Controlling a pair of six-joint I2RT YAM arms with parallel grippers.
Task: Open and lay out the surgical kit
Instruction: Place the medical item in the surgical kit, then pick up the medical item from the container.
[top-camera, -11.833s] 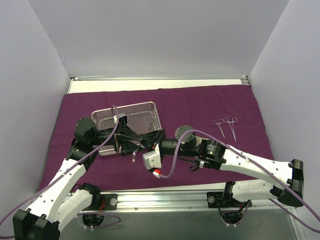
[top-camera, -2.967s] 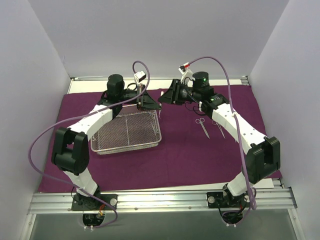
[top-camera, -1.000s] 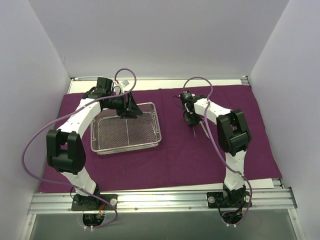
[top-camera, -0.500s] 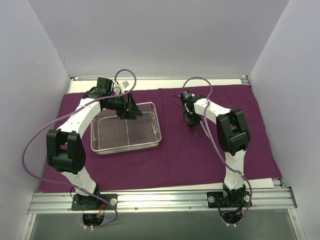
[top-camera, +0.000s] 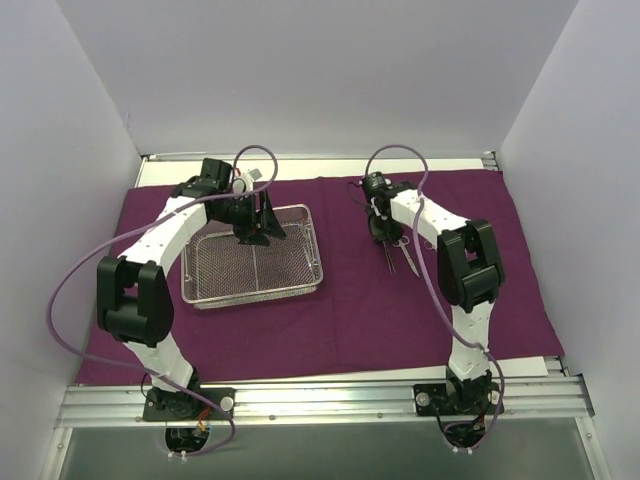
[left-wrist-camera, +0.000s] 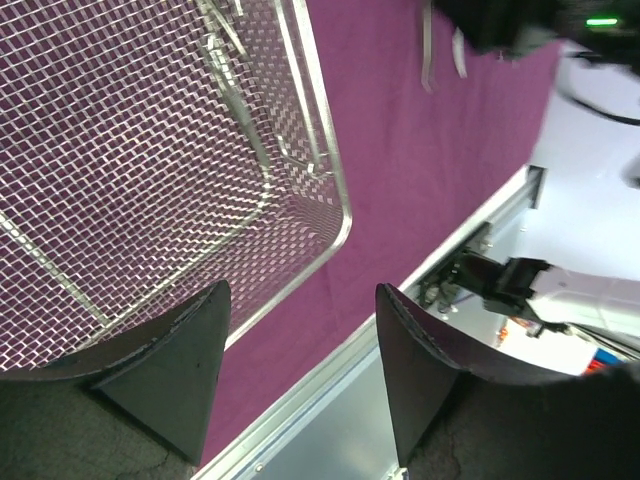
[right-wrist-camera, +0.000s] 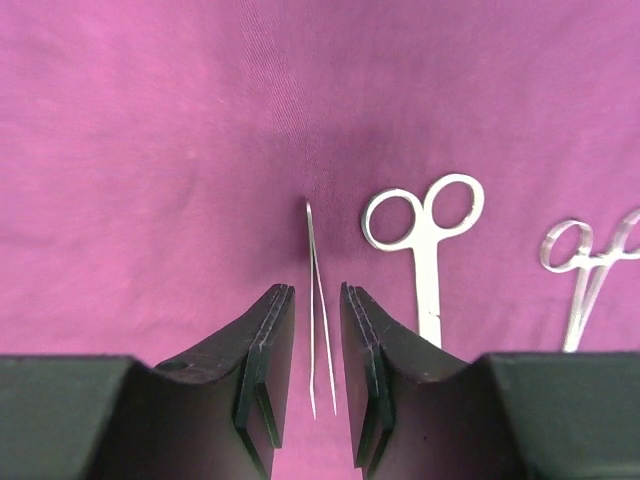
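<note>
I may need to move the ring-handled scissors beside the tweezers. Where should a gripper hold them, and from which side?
Probably the straight shank just below the rings, from straight above: the scissors lie flat on the purple cloth, so fingers must close across the narrow shank.

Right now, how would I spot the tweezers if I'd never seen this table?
Look at the purple cloth, right of the mesh tray. Three steel tools lie in a row there, under the right gripper. The tweezers are the leftmost: two thin straight prongs with no finger rings, unlike the ringed scissors beside them.
</note>
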